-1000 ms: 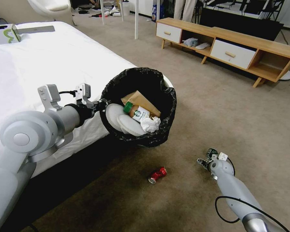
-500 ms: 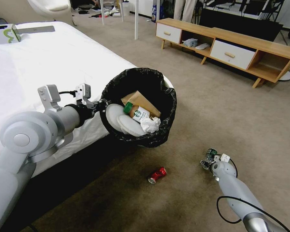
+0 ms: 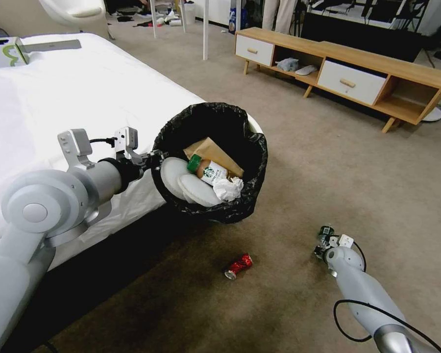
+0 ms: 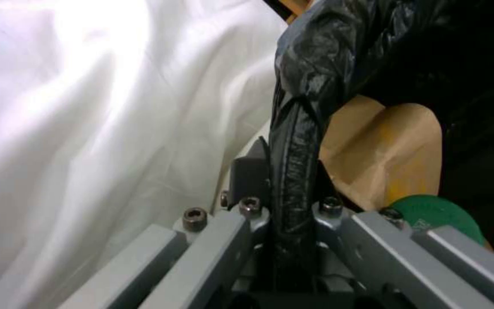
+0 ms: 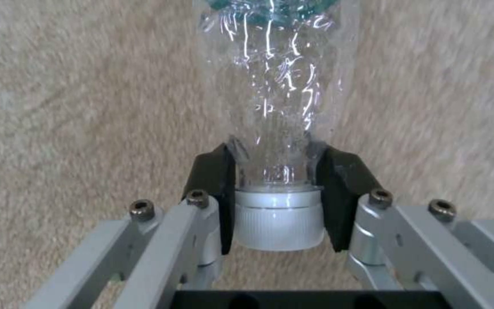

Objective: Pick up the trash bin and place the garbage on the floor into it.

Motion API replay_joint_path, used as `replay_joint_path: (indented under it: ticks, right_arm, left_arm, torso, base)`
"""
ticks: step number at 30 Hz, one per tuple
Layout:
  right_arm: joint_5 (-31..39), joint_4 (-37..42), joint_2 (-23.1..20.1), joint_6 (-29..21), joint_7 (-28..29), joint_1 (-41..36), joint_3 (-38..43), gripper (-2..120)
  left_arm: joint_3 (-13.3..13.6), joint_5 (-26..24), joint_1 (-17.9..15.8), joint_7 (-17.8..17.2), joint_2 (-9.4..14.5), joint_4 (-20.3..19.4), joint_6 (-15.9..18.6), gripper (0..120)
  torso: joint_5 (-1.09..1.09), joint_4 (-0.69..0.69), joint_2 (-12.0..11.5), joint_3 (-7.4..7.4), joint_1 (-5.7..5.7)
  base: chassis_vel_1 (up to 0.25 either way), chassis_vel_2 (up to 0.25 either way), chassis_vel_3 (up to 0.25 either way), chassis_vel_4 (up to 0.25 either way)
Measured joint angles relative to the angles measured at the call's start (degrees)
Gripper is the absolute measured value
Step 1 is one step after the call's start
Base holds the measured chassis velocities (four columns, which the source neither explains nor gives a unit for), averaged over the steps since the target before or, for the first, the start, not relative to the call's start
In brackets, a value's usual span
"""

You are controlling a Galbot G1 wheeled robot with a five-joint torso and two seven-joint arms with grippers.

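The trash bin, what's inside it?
Inside the trash bin lie a brown paper bag, a green-capped bottle, a white tissue and two white round things. Anything underneath is covered.

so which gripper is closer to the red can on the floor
Right. The right gripper, shut on a clear bottle, is low over the carpet beside the can. The left gripper holds the bin up above it.

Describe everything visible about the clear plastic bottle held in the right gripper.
The clear, crinkled plastic bottle has a ribbed white screw cap and a green label band at its far end. The right gripper is shut on its neck, black pads pressing both sides just above the cap. It points away from the wrist, over the beige carpet floor, to the right of the crushed red can.
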Motion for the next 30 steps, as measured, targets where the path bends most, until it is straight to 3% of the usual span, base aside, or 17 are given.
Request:
replay_joint_path:
  ticks: [5, 10, 11, 21, 24, 30]
  right_arm:
    - [-1.85, 1.98, -0.93, 0.30, -0.18, -0.96, 0.19, 28]
    - [-4.11, 8.14, -4.28, 0.62, 0.08, -3.64, 0.58, 28]
    - [-4.91, 10.31, -5.26, 0.63, 0.32, -4.51, 0.79, 28]
    - [-7.41, 27.20, -9.83, 1.08, 1.36, -8.88, 3.21, 28]
    - [-7.60, 28.50, -10.13, 1.27, 1.37, -9.12, 3.50, 28]
    - [-9.09, 40.00, -12.56, 4.03, -0.69, -10.30, 6.13, 28]
  left_arm:
    - [0.07, 0.31, -0.06, 0.09, -0.02, 0.19, 0.00, 2]
    - [0.07, 0.83, 0.10, 0.38, -0.10, 0.43, 0.00, 2]
    - [0.08, 0.96, 0.19, 0.40, -0.20, 0.44, 0.00, 2]
    - [-0.35, 1.09, 1.17, 0.42, 0.07, -0.11, 0.00, 2]
    - [-0.43, 1.02, 1.31, 0.39, 0.12, -0.23, 0.00, 2]
    - [-0.46, 0.00, 1.58, 0.06, 0.46, -1.08, 0.00, 2]
  torso:
    - [0.04, 0.04, -0.01, 0.01, 0.00]
    - [0.00, -0.04, -0.01, 0.01, 0.00]
    - [-0.07, -0.05, -0.01, 0.00, 0.00]
    - [-0.04, -0.02, -0.01, -0.01, 0.00]
    - [-0.04, -0.02, -0.01, -0.01, 0.00]
    - [-0.04, -0.02, -0.01, -0.01, 0.00]
  base:
    - [0.000, 0.000, 0.000, 0.000]
    - [0.000, 0.000, 0.000, 0.000]
    - [0.000, 0.000, 0.000, 0.000]
    - [0.000, 0.000, 0.000, 0.000]
    - [0.000, 0.000, 0.000, 0.000]
    - [0.000, 0.000, 0.000, 0.000]
